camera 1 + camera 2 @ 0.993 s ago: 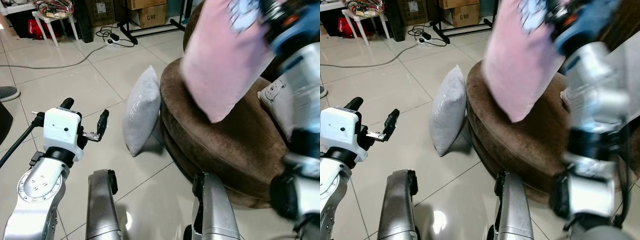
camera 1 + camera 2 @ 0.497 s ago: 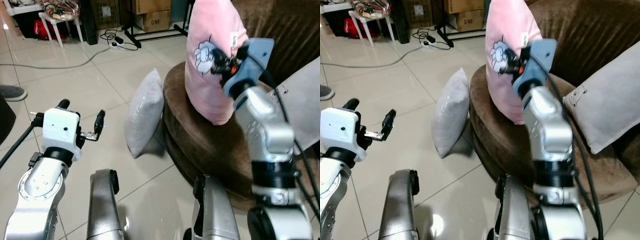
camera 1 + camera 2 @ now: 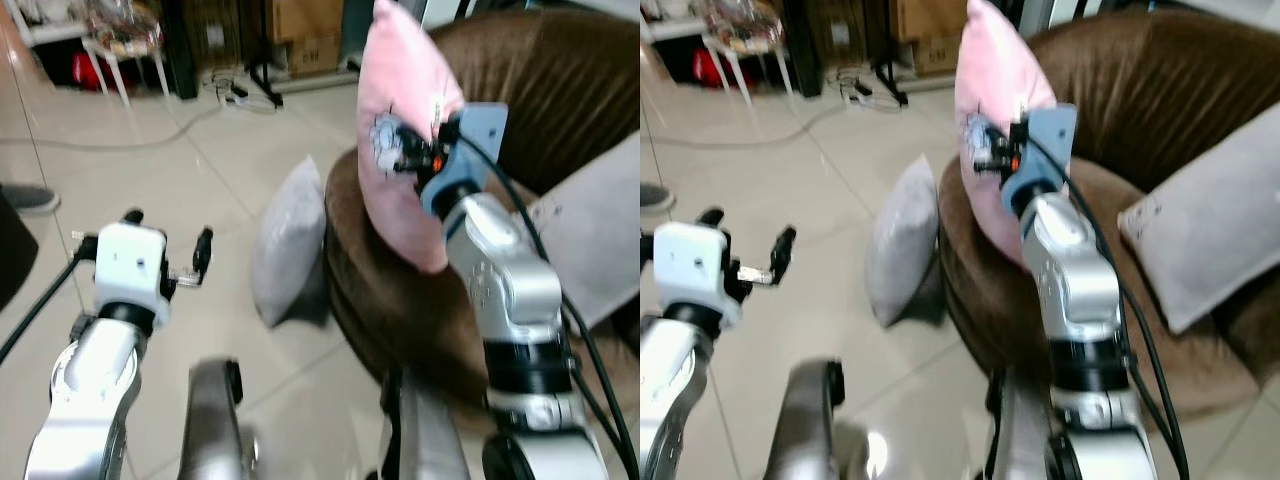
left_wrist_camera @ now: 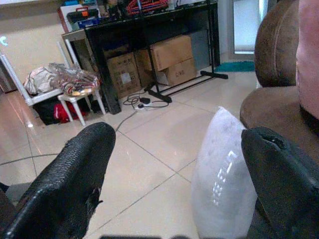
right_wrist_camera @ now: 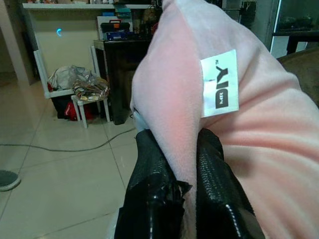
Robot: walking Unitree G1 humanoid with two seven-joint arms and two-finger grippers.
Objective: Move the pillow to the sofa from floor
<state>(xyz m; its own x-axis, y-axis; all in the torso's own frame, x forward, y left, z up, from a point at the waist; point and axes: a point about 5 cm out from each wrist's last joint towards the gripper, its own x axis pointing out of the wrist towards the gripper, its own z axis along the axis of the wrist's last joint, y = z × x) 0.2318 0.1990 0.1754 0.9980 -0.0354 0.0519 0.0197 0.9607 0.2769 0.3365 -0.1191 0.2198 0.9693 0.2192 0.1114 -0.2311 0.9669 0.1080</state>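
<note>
The right gripper (image 5: 174, 199) is clenching the pink pillow (image 3: 400, 140) by a fold of fabric pinched between its two black fingers (image 5: 149, 194), just below a white label (image 5: 220, 83). The pillow is standing upright beyond the gripper, its lower corner reaching down to the seat of the brown sofa (image 3: 560, 120). A pale cushion (image 3: 1215, 225) is leaning on the sofa to that gripper's right. The left gripper (image 3: 168, 247) is hanging over the tiled floor (image 3: 150, 170) with its fingers spread wide — released, grasping nothing. Ahead of it a grey pillow (image 4: 222, 174) is standing on the floor, leaning against the sofa's base.
</note>
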